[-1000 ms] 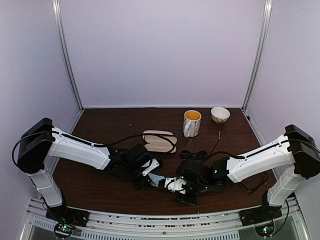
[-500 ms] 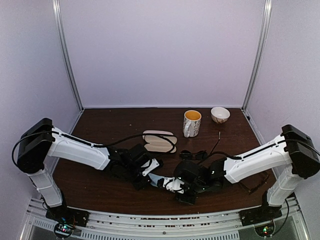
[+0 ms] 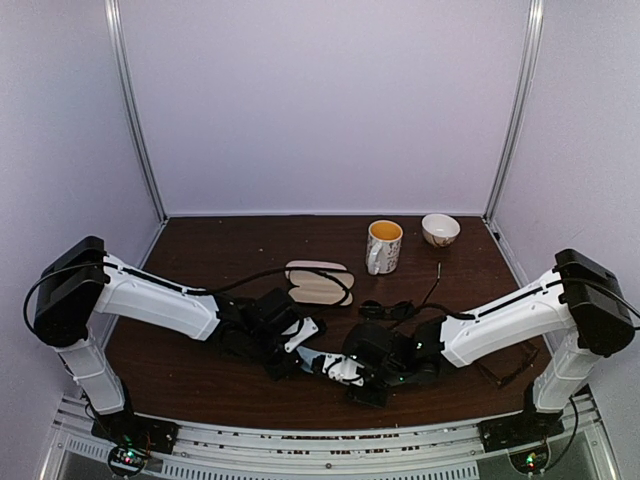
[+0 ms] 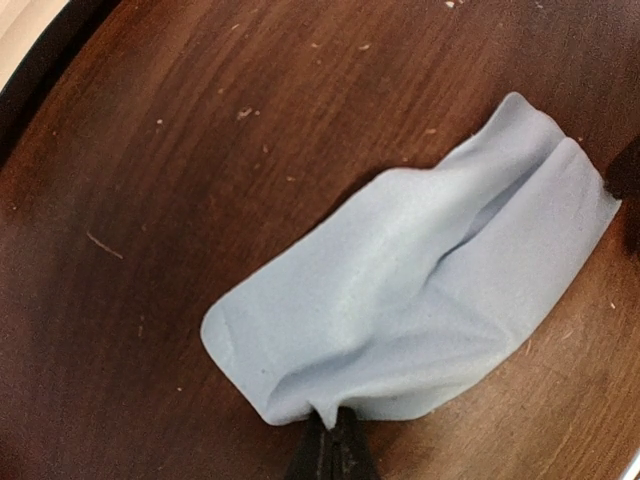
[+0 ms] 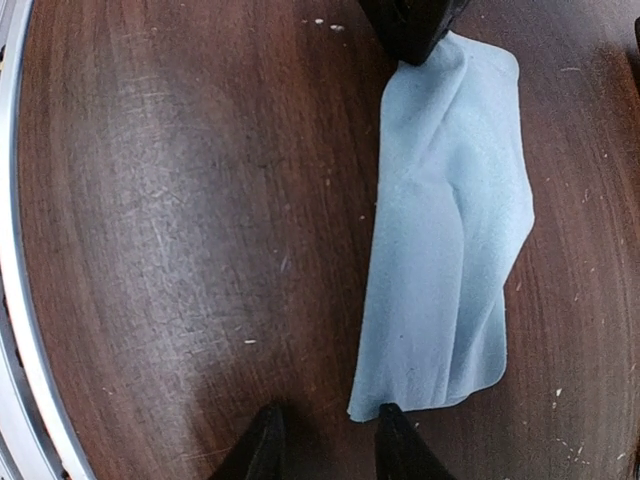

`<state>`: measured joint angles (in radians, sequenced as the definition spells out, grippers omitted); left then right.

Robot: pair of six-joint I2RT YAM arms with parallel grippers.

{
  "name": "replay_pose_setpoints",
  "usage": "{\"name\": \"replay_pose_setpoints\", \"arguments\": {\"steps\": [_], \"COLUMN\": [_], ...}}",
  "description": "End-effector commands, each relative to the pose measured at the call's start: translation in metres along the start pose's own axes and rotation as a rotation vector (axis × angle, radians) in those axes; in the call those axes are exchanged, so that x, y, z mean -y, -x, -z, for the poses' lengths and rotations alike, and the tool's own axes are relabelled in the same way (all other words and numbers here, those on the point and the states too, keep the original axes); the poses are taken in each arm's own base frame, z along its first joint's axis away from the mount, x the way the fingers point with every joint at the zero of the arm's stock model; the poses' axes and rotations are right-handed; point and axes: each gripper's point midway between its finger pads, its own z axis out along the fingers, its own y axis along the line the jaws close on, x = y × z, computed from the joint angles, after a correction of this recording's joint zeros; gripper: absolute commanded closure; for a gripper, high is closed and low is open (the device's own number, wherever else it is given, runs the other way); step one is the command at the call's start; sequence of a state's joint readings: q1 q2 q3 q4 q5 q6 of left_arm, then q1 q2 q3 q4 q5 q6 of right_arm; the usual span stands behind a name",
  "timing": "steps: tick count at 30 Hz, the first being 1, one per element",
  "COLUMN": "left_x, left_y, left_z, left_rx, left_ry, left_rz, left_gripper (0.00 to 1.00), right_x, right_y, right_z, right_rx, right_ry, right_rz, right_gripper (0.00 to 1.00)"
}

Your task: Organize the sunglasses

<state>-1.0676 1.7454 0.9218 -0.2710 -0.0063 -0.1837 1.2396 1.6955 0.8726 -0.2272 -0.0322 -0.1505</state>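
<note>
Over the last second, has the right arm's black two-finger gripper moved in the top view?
Yes. The right gripper has slid slightly left along the table's near edge, judged against the white ceramic mug with a yellow inside, which stayed put.

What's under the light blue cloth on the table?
Only brown table shows around the cloth. It lies low with soft folds, so nothing bulky seems hidden, but the covered patch itself cannot be seen. The left gripper pinches one edge.

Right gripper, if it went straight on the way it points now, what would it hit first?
Most likely the near corner of the light-blue cloth, lying just ahead of the right gripper's open fingers; the left gripper pinches its far end.
</note>
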Motion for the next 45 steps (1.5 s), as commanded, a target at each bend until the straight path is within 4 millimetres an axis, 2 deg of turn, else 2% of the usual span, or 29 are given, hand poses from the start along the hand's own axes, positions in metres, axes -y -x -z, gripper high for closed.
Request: {"name": "replay_pose_setpoints", "arguments": {"steps": [1,10,20,28,37,45], "left_x": [0.005,0.006,0.008,0.014,0.017,0.008], "left_y": [-0.028,-0.029,-0.028,-0.031,-0.012,0.004], "left_z": [-0.010,-0.010,-0.006,0.007,0.040,0.066], "left_rx": [-0.085,-0.086,-0.086,-0.087,-0.007,0.044], "left_ry": [-0.034,-0.038,-0.047,-0.084,-0.100,-0.058], "left_rz": [0.008,0.009,0.013,0.025,0.039,0.068], "left_gripper": [1.00,1.00,1.00,1.00,1.00,1.00], "right_x": [0.010,0.017,0.012,0.012,0.022,0.040], "right_y": [0.012,0.008,0.002,0.011,0.036,0.050], "right_z": [0.000,-0.009,-0.011,-0.001,0.027,0.049], "right_rx": [0.030,0.001,-0.021,-0.007,0.080,0.137], "right_ry": [-0.061,-0.077,-0.050,-0.044,-0.070,-0.095], "right_rz": [-0.022,-0.044,-0.030,-0.044,-0.072,-0.115], "right_gripper": [0.68,0.70,1.00,1.00,1.00,1.00]}}
